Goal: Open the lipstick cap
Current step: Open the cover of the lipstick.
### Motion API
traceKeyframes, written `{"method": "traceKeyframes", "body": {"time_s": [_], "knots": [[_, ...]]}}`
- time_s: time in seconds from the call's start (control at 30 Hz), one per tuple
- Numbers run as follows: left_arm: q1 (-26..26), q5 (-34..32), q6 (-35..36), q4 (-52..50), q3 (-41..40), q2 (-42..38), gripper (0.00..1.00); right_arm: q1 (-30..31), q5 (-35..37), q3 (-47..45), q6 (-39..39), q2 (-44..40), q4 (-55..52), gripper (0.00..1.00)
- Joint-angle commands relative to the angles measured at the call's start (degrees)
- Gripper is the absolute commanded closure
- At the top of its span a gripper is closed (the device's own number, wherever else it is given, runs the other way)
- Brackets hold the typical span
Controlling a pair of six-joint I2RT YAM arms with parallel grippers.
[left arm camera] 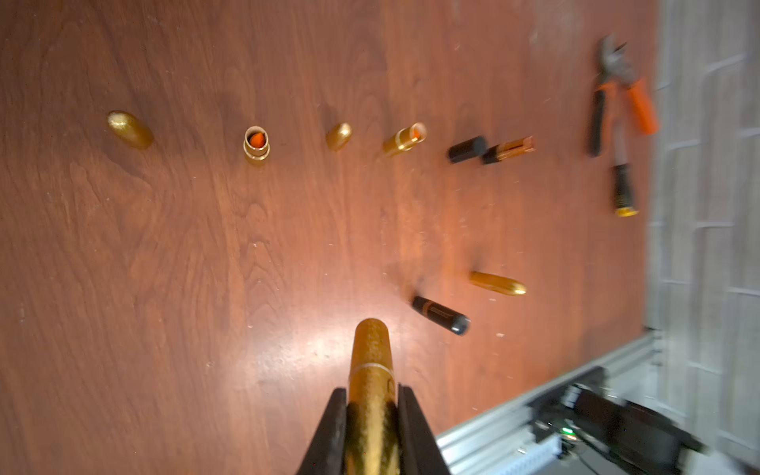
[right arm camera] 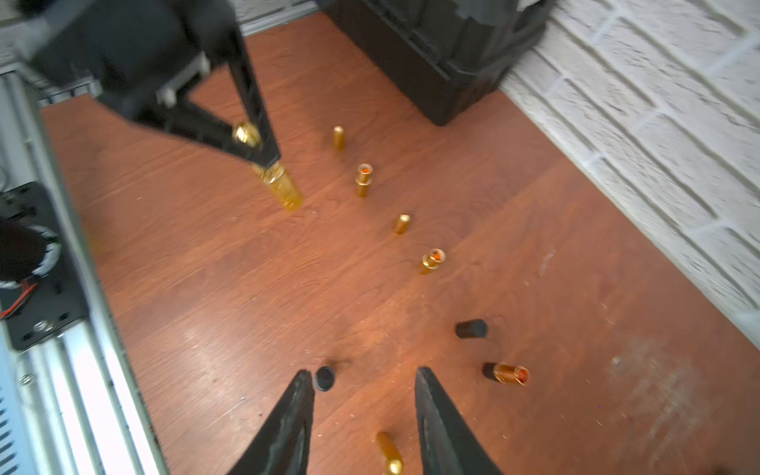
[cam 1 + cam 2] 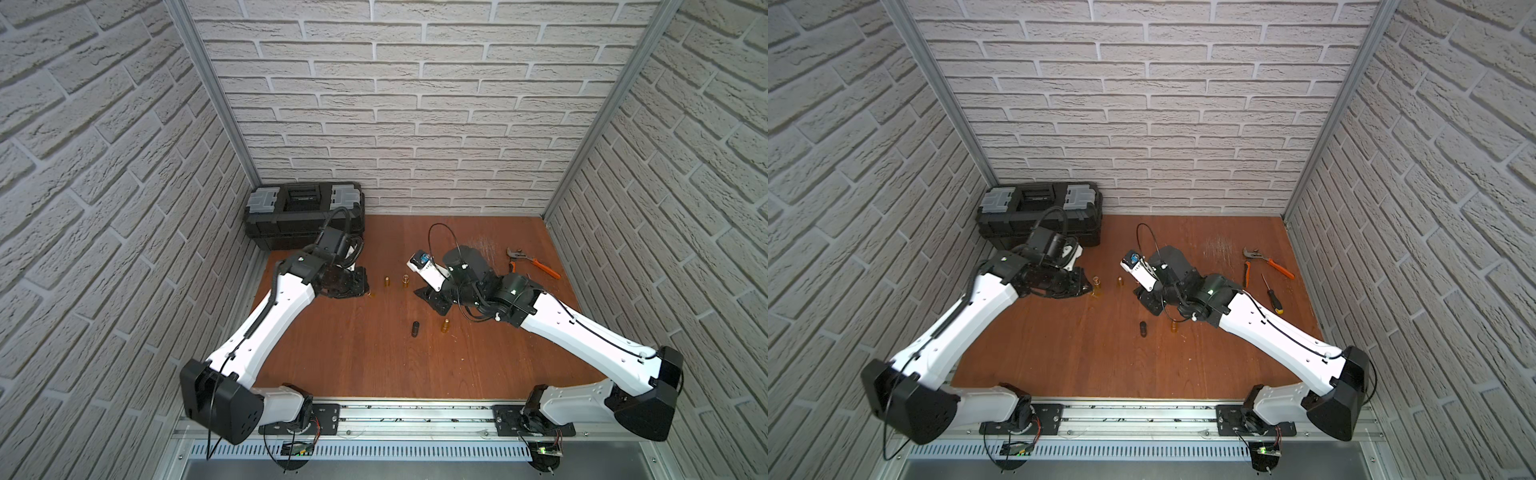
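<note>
Lipstick (image 1: 371,395): gold, glitter-speckled cylinder, capped. It is held in the left jaws, which are closed on its body. The cap (image 1: 370,341) is dome-ended and projects past the jaw tips, with a bright ring seam just beyond them. It is tilted down over the worktop (image 3: 374,353) near the toolbox (image 3: 305,216); it is held clear of the surface.

Right jaws: open and holding nothing, with black tapered fingers (image 2: 429,415) set apart high over the worktop, well apart from the held lipstick.

Worktop: glossy reddish-brown wood-grain board, with a pale scuffed patch toward the far right.

Loose items in a rough row between the two arms:
- gold bullet cap (image 1: 130,129)
- open gold base (image 1: 256,144), orange stick showing
- second gold bullet cap (image 1: 339,135)
- second open gold base (image 1: 405,140)
- black cap (image 1: 466,149), just beside a black-and-gold base (image 1: 510,149)

Nearer the rail:
- black tube (image 2: 325,378), just beside one right finger
- gold tube (image 2: 388,452), seen between the right fingers, below them

Surroundings:
- Toolbox: black ribbed plastic with grey lid compartments, in the far left corner against the brick-pattern wall (image 3: 415,124).
- Pliers (image 3: 1280,267): orange and black grips, at the far right.
- Screwdriver (image 3: 1274,301): black handle, near the pliers.
</note>
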Motion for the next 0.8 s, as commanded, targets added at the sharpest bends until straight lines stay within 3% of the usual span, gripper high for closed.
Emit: {"method": "traceKeyframes", "body": {"time_s": [0.0, 0.17, 0.77], "knots": [[1.81, 13.73, 1.39, -4.77, 0.67, -2.77, 0.89, 3.09, -5.23, 5.29, -2.9, 3.56, -1.57, 0.57], [4.52, 19.52, 0.92, -4.64, 0.47, -5.54, 0.89, 5.86, -5.04, 9.74, -5.29, 7.88, -2.45, 0.56], [7.18, 26.24, -0.37, -2.25, -0.52, -7.71, 0.91, 6.63, -9.16, 17.45, -7.65, 15.92, -2.02, 0.59]]}}
